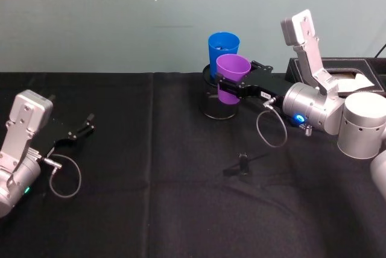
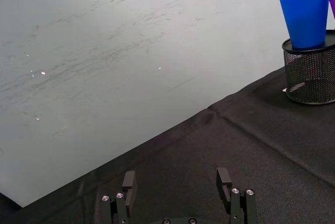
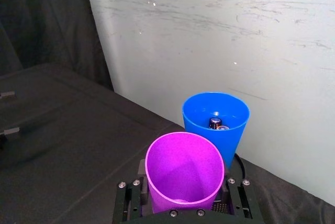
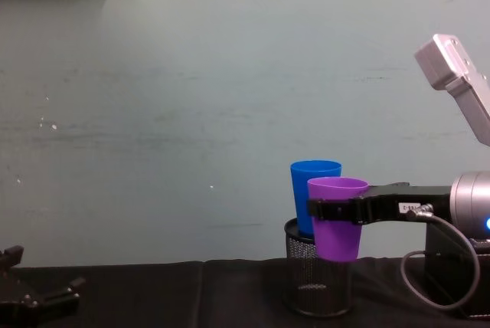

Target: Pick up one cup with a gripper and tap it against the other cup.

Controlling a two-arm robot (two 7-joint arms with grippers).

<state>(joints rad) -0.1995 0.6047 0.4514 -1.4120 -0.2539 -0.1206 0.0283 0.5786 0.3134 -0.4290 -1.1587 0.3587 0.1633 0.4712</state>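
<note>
1. Under the pen holder (image 4: 318, 286) we see a table (image 1: 181, 198) draped in black cloth.
2. From the holder's right our right gripper (image 1: 231, 87) reaches in, jaws clamped on the purple cup (image 1: 233, 68).
3. Far left of the holder our left gripper (image 2: 178, 179) sits low, jaws apart.
4. On top of the holder stands the blue cup (image 1: 223, 47).
5. Just in front of the holder the purple cup hangs off the table, beside the blue cup; we cannot tell whether they touch.

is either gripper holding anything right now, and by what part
The right gripper holds the purple cup, clamped across its side wall in the upper half, below the rim. The left gripper is open and empty.
</note>
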